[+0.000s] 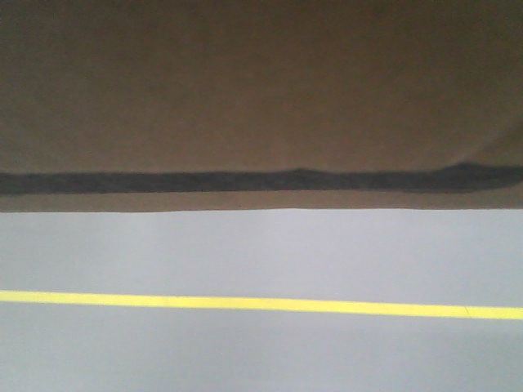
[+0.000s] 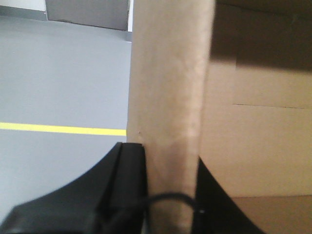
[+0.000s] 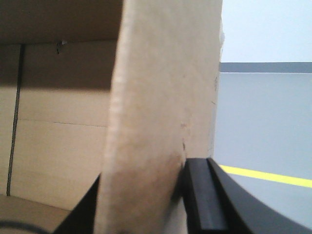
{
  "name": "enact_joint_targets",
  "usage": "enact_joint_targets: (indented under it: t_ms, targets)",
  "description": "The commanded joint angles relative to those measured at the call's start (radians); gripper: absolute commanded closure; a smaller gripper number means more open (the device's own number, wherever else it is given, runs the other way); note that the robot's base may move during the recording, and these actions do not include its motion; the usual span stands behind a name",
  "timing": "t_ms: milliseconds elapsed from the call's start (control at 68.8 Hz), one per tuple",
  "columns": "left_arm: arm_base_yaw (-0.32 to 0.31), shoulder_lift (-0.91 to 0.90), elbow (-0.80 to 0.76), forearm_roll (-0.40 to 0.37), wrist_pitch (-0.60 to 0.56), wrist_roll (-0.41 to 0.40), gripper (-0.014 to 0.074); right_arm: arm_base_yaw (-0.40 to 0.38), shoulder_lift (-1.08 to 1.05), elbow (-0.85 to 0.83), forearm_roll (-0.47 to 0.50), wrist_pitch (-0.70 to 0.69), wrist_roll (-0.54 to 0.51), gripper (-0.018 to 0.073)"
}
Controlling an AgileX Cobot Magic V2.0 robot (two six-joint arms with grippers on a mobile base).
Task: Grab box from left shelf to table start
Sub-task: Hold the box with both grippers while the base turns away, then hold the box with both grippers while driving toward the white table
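In the front view the box (image 1: pixel 261 90) fills the whole upper half, close to the lens. Its lower edge hangs over bare grey floor (image 1: pixel 261 253), with a yellow line (image 1: pixel 261 304) running left to right nearer the robot. Neither shelf nor worktop shows and nothing is seen under the box, so it looks lifted clear and carried by the arms. In the left wrist view the left claw (image 2: pixel 170 195) is clamped on an upright cardboard wall of the box, with one black finger (image 2: pixel 124 180) pressed to its outer face on the floor side and the other inside the open interior. In the right wrist view the right claw (image 3: pixel 141 204) grips another wall, likely the opposite one, in the same way: one finger outside, the other inside. My reading is that the grab and the lift off the shelf are done. What is left is bringing the box to the worktop, setting it down and letting go. How near the worktop is, I cannot tell.
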Motion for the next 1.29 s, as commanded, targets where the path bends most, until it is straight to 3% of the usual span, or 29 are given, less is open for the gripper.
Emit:
enact_joint_targets:
  t_ms: [0,1279]
  targets:
    - [-0.003,0.008,-0.037,0.004,-0.202,-0.032,0.0689,-0.004,0.021,-0.028,-0.049,-0.149,-0.002,0.0501]
    - [-0.003,0.011,-0.037,0.004,-0.202,-0.032,0.0689,-0.004,0.022,-0.028,-0.049,-0.149,-0.002,0.0501]
